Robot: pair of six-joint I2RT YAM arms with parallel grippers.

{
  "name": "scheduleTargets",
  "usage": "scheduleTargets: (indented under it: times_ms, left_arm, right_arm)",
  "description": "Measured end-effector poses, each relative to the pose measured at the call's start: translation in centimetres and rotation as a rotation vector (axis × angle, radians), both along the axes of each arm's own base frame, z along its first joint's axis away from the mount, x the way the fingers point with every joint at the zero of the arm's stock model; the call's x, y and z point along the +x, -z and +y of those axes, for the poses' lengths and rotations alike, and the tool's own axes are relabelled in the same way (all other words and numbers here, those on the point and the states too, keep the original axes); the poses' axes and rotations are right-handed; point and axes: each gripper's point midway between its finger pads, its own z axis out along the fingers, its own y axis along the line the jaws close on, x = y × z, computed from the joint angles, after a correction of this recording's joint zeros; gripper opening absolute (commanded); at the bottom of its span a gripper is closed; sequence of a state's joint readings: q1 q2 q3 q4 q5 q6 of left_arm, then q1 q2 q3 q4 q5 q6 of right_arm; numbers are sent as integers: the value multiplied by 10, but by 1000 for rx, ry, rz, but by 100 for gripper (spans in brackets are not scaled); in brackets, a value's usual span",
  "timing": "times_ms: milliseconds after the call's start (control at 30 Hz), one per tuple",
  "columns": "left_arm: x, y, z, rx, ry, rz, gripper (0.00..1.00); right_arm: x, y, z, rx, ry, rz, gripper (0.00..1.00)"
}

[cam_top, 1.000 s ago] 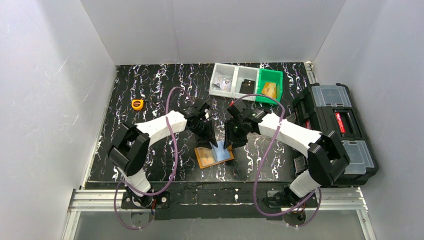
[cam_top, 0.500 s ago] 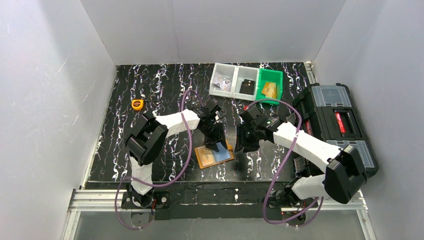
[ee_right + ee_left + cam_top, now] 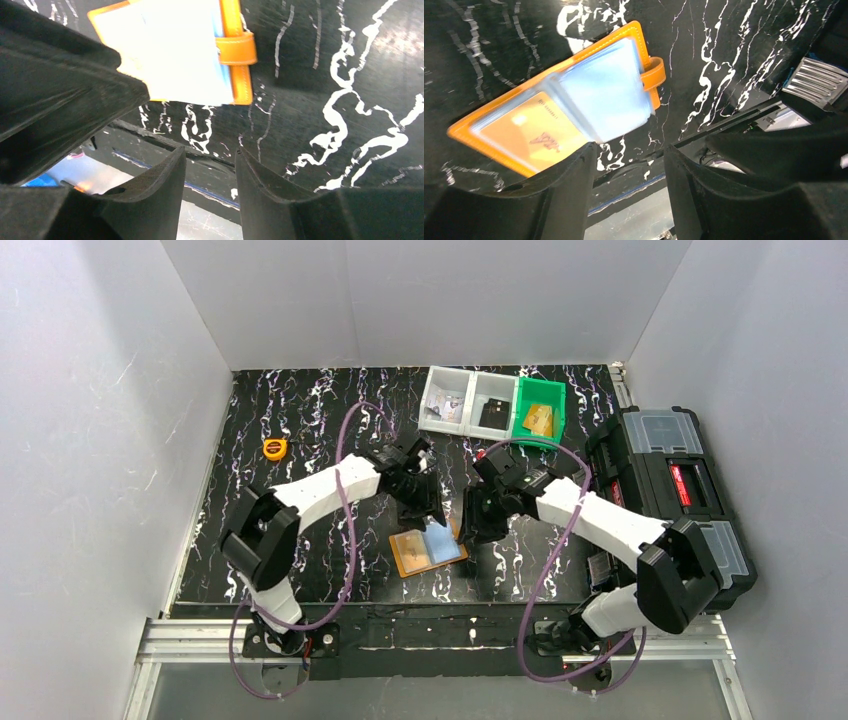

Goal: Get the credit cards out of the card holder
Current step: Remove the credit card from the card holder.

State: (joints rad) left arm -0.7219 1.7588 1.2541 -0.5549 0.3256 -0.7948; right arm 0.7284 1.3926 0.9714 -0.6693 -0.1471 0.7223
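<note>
The orange card holder [image 3: 407, 557] lies open on the black marbled table near the front edge. A pale blue credit card [image 3: 441, 543] covers its right half; whether it sits in a pocket or lies loose, I cannot tell. In the left wrist view the card holder [image 3: 464, 134] shows blurred, with the pale blue card [image 3: 604, 90] beside the closure tab [image 3: 655, 70]. A yellowish printed card [image 3: 531, 132] sits in the left pocket. My left gripper [image 3: 629, 150] hovers just behind the holder, open and empty. My right gripper [image 3: 210, 154] stands open and empty to the right of the card holder [image 3: 243, 85].
Two white bins [image 3: 470, 400] and a green bin [image 3: 540, 410] holding small items stand at the back. A round yellow tape measure [image 3: 275, 448] lies at the back left. A black toolbox [image 3: 670, 490] fills the right side. The table's front rail [image 3: 430, 625] is close in front of the holder.
My left gripper has opened wider and drawn back from over the card holder. The pale blue card now lies flatter on the holder. The right gripper has shifted slightly.
</note>
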Motion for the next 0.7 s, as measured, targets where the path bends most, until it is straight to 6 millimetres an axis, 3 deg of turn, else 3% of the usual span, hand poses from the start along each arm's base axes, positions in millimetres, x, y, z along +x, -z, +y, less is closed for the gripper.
scheduleTargets:
  times_ms: [167,367,500,700]
  left_arm:
    - [3,-19,33,10,-54,-57,46]
    - [-12,-6,79,78,-118,-30,28]
    - [-22,8,90,109,-125,7,16]
    - [-22,19,89,115,-123,25,8]
  right_arm:
    - [5,-6,23,76,-34,22,48]
    - [10,-8,56,142,-96,54,48]
    - [9,-3,75,172,-133,86,46]
    - [8,12,91,185,-161,137,43]
